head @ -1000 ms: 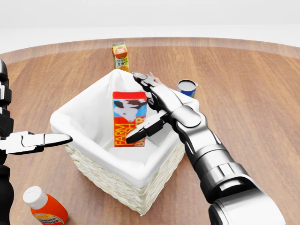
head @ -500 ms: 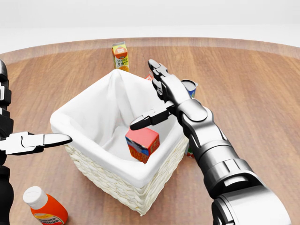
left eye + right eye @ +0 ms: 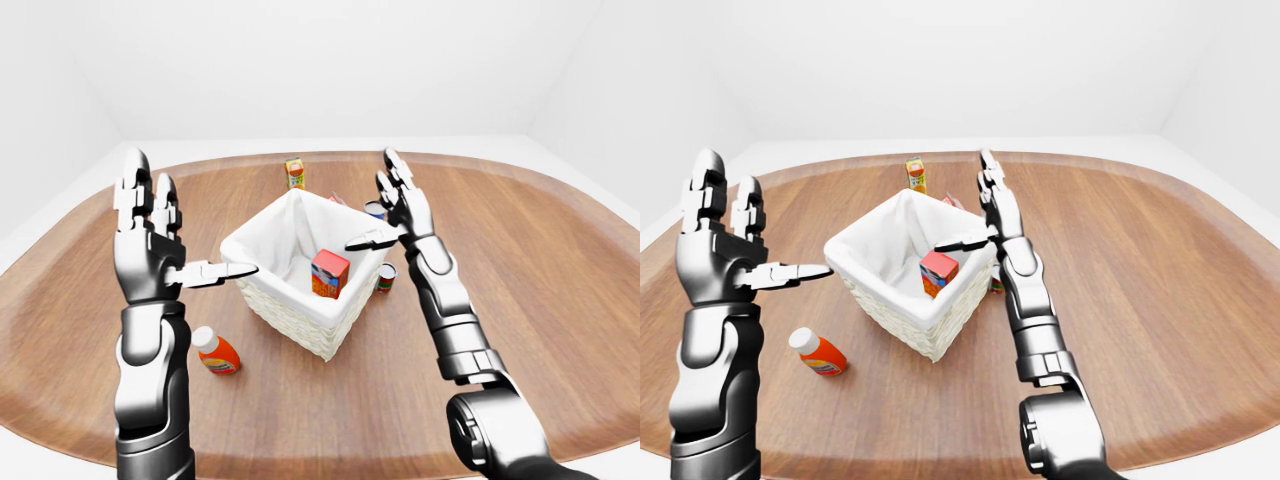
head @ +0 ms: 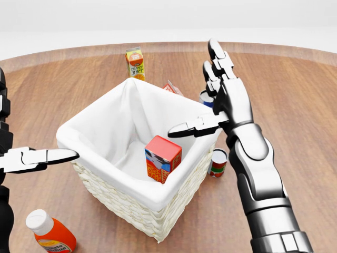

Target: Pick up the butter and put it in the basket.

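Closest in the head view, a red ketchup bottle lies on the wooden table, just below the basket. The butter box sits tilted inside the basket on its white cloth, so the job looks done. That is likely why both hands hold nothing: the right hand is lifted above the basket's rim with fingers spread, the left hand is spread open too, and an orange juice carton stands farthest away.

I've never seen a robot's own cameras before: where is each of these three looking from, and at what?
Head view: on the head, tilted down at the basket holding the butter; right hand shows whole, only fingers of the left.
Left-eye view: on the head, wider, over the table; both arms and left hand show.
Right-eye view: its twin, the scene sitting further left.
All share basket and butter.
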### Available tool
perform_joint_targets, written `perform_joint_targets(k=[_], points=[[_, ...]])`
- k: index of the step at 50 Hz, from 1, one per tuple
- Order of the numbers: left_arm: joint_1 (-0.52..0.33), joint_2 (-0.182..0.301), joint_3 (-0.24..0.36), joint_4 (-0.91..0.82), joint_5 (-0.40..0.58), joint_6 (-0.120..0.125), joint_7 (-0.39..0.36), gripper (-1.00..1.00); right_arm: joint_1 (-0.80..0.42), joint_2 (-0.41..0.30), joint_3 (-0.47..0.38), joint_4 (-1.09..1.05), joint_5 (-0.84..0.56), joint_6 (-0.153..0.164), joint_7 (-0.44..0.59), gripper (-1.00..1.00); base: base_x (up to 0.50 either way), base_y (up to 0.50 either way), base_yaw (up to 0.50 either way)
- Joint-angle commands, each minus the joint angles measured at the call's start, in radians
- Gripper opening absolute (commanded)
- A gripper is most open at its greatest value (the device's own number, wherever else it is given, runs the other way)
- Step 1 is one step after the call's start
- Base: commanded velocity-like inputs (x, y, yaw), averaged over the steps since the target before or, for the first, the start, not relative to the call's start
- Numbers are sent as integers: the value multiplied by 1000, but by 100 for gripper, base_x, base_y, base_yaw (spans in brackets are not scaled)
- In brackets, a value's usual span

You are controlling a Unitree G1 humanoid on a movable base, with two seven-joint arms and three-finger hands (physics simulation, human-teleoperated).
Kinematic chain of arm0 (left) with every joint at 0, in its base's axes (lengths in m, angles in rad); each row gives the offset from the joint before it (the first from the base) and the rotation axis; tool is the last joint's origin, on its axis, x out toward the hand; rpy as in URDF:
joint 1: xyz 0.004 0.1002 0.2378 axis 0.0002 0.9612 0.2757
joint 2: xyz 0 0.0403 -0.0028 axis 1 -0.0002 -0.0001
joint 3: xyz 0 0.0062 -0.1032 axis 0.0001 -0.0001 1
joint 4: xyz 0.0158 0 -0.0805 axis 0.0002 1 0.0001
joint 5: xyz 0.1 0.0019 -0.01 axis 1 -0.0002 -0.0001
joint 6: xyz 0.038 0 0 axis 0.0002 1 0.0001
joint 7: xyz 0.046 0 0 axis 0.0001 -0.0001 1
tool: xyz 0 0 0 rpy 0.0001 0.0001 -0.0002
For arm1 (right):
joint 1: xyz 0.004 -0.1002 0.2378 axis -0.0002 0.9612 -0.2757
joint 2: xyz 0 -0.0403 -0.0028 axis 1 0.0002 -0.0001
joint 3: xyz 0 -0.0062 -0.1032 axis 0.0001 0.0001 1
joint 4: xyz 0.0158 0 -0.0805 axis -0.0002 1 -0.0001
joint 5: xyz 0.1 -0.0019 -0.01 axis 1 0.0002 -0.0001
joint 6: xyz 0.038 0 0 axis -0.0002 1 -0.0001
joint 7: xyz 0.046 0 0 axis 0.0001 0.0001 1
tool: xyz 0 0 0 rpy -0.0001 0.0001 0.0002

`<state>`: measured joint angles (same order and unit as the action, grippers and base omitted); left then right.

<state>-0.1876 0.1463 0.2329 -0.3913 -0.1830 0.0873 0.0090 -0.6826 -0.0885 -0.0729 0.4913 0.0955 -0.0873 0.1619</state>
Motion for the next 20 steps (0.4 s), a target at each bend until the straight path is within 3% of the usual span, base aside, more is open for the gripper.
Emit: perform_joint_targets(k=[1, 20], points=[[-5, 2, -1, -14, -5, 0, 2, 100, 222, -5, -9, -410, 63, 0, -49, 100, 0, 0, 0], [2, -3, -5, -37, 1, 0, 0, 100, 462, 26, -16, -655, 80, 0, -68, 100, 0, 0, 0]])
